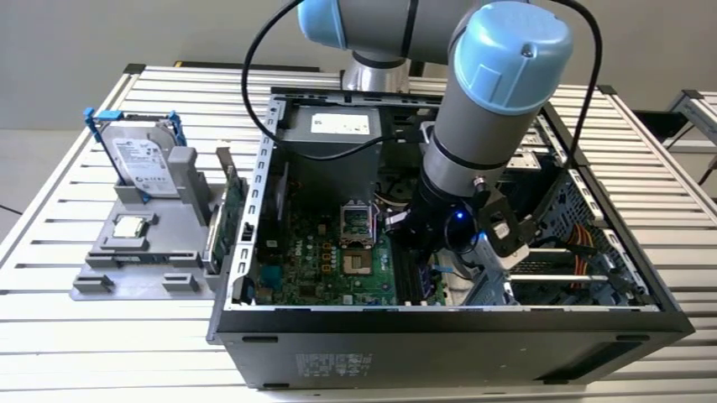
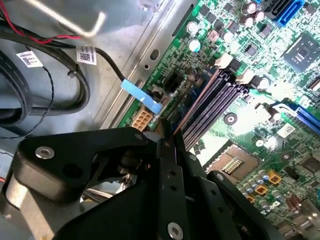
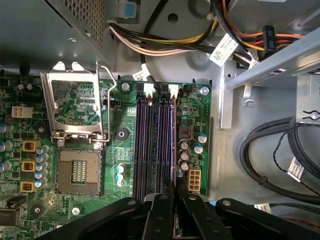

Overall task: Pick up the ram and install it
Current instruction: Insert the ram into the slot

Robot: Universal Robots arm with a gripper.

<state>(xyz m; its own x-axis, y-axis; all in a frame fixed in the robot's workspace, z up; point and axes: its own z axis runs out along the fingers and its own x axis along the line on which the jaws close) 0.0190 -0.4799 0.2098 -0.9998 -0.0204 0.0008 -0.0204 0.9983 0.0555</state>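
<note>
A: Where is the gripper?
B: Low inside the open computer case, over the motherboard's memory slots.
A: And the ram?
B: Edge-on between the fingertips, clamped, its lower edge at the slot nearest the board's edge, in both wrist views.

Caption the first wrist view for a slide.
Gripper fingers poised over the motherboard's memory slots, holding a thin dark ram stick edge-on above the rightmost slot.
</note>
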